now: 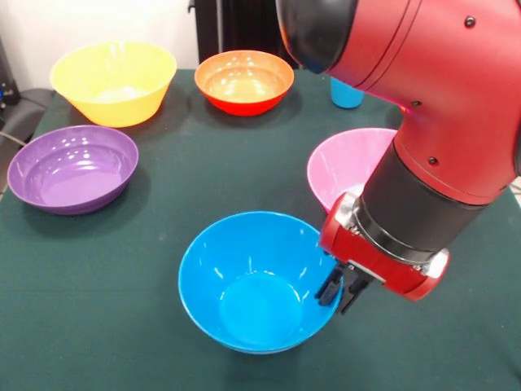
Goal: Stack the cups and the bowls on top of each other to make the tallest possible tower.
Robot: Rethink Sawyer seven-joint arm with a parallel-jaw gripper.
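A medium blue bowl (pixel 256 281) is held upright in the air over the front middle of the dark green table (pixel 98 309). My gripper (pixel 340 292) is at its right rim, one finger inside the bowl and one outside, pinched on the rim. Whatever lies under this bowl is hidden. A pink bowl (pixel 346 163) sits just behind my gripper, partly covered by the arm. A purple bowl (pixel 73 167) is at the left, a yellow bowl (pixel 114 81) at the far left and an orange-red bowl (pixel 244 81) at the far middle. A light blue cup (pixel 346 94) shows behind the arm. The red cup and the small bowls are out of view.
My red and black arm (pixel 423 122) fills the upper right and hides the table behind it. The table's edge runs along the left and far sides. Grey chairs or gear stand beyond the far left corner.
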